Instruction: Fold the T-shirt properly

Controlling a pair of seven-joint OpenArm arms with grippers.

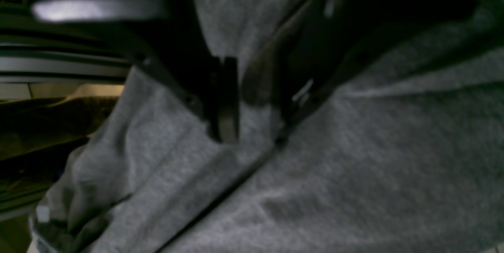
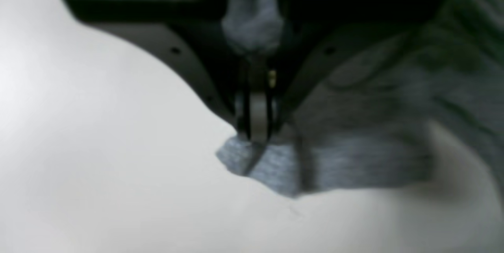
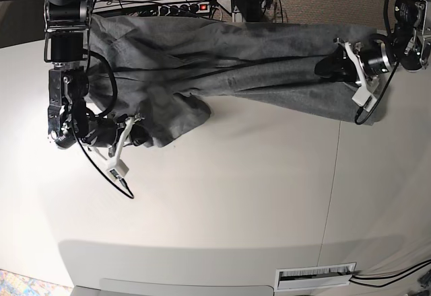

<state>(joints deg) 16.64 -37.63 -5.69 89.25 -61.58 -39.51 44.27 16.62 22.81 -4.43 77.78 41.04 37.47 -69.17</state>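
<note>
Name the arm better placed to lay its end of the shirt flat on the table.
Right. The right gripper pinches a T-shirt corner low over the table; the left gripper is part open over fabric farther back.

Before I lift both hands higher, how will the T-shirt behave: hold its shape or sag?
The T-shirt will likely sag: it already drapes in loose folds between the right hand and the left hand. It looks soft and light, so the middle should probably droop. The right hand pinches only a small bit of fabric, so a sharp pull might slip it free.
</note>
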